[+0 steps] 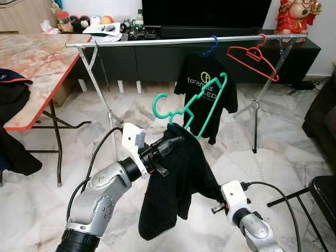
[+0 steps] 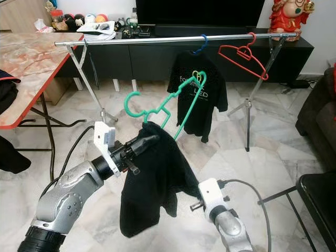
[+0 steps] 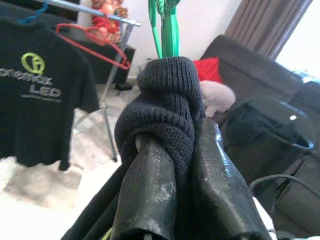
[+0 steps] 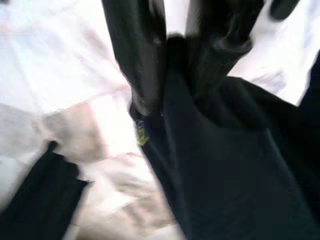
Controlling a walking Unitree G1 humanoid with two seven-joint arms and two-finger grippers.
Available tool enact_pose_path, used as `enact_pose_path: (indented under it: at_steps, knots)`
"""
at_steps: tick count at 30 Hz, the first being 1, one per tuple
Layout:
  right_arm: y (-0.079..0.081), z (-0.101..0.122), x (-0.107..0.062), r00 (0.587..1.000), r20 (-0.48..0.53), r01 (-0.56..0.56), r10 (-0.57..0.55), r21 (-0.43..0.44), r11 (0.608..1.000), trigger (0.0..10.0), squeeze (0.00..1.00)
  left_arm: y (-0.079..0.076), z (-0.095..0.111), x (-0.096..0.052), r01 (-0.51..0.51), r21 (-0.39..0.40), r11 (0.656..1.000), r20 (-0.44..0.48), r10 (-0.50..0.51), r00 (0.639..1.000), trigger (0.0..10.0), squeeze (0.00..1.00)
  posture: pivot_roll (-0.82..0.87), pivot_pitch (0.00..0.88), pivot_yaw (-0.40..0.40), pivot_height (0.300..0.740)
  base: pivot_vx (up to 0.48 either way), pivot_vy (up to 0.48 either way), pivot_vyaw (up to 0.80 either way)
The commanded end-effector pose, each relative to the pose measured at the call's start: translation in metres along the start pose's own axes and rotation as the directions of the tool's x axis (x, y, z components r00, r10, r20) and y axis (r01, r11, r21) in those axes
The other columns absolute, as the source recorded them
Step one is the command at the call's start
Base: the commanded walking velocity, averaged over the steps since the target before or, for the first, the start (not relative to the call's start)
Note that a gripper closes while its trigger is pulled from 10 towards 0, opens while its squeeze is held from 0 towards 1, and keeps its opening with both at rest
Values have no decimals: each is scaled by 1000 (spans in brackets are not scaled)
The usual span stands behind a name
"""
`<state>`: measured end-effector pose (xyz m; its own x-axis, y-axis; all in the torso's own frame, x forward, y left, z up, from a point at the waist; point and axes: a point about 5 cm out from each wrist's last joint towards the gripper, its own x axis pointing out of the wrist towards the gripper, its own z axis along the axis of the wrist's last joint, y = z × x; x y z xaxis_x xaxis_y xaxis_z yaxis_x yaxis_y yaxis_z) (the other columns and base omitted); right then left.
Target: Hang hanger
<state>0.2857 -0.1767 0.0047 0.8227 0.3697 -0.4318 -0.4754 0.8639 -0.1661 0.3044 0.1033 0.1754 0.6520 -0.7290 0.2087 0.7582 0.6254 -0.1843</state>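
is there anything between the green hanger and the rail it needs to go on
Nothing visible blocks it. The left gripper holds the green hanger with a black garment below the rail. The bare stretch left of the hung black T-shirt looks open.

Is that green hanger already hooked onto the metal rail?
No, the green hanger is held up by the left gripper with a black garment draped from it, well below the rail.

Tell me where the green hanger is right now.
The green hanger is held up at centre by the left gripper, a black garment draped on it, in front of and below the rail with the black T-shirt.
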Motion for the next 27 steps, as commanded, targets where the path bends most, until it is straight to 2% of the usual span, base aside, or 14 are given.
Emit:
enact_pose_path:
  at_steps: [1, 9, 12, 15, 17, 18, 19, 20, 21, 23, 24, 25, 26, 27]
  knots:
    - [10, -17, -7, 988, -82, -135, 133, -24, 991, 10000, 1000, 6, 4, -2, -45, 48, 998, 14, 44, 999, 10000, 0, -9, 89, 16, 740, 0, 0, 0]
    - [15, -30, -15, 952, -160, -263, 261, 9, 965, 10000, 1000, 13, 5, -2, -137, 40, 990, 47, 135, 990, 10000, 0, -15, 98, 12, 740, 0, 0, 0]
    - [19, -34, -20, 917, -192, -354, 349, 8, 935, 10000, 1000, 17, 2, -5, -143, 75, 987, 23, 141, 990, 10000, 0, -16, 105, 12, 740, 0, 0, 0]
    - [23, -36, -23, 887, -201, -419, 415, 26, 908, 10000, 1000, 23, 1, -7, -174, 73, 982, 23, 173, 985, 10000, 0, -15, 106, 12, 740, 0, 0, 0]
    - [28, -40, -26, 850, -227, -480, 474, 31, 876, 10000, 1000, 30, 1, -9, -228, 70, 971, 23, 227, 974, 10000, 0, -15, 110, 14, 740, 0, 0, 0]
    - [28, -40, -26, 850, -227, -480, 474, 31, 876, 10000, 1000, 30, 1, -9, -228, 70, 971, 23, 227, 974, 10000, 0, -15, 110, 14, 740, 0, 0, 0]
    - [30, -41, -28, 833, -238, -510, 500, 22, 860, 10000, 910, 37, -1, -11, -278, 79, 957, 16, 278, 960, 10000, 0, -15, 111, 14, 740, 0, 0, 0]
    - [30, -41, -29, 828, -243, -517, 505, 16, 856, 10000, 910, 40, -2, -12, -304, 85, 949, 12, 304, 953, 10000, 0, -15, 111, 14, 740, 0, 0, 0]
    - [30, -41, -29, 825, -246, -522, 509, 12, 853, 10000, 0, 44, -4, -14, -327, 97, 940, -2, 329, 944, 10000, 0, -19, 113, 13, 740, 0, 0, 0]
    - [30, -39, -30, 817, -246, -538, 521, 1, 843, 10000, 0, 50, -11, -17, -358, 161, 920, -55, 370, 927, 10000, 0, -21, 113, 13, 740, 0, 0, 0]
    - [30, -36, -32, 797, -242, -574, 553, -23, 818, 10000, 0, 53, -21, -22, -309, 260, 915, -144, 353, 924, 10000, 0, -23, 114, 13, 740, 0, 0, 0]
    - [30, -35, -32, 792, -241, -583, 561, -29, 812, 10000, 0, 53, -24, -23, -292, 281, 914, -165, 346, 924, 10000, 0, -23, 114, 13, 740, 0, 0, 0]
    - [28, -29, -33, 782, -229, -602, 580, -37, 797, 10000, 0, 50, -34, -27, -184, 346, 920, -266, 284, 921, 10000, 0, -24, 114, 11, 740, 0, 0, 0]
    - [25, -25, -33, 780, -222, -609, 585, -52, 792, 10000, 0, 46, -41, -30, -76, 404, 912, -341, 227, 912, 10000, 0, -24, 114, 7, 740, 0, 0, 0]
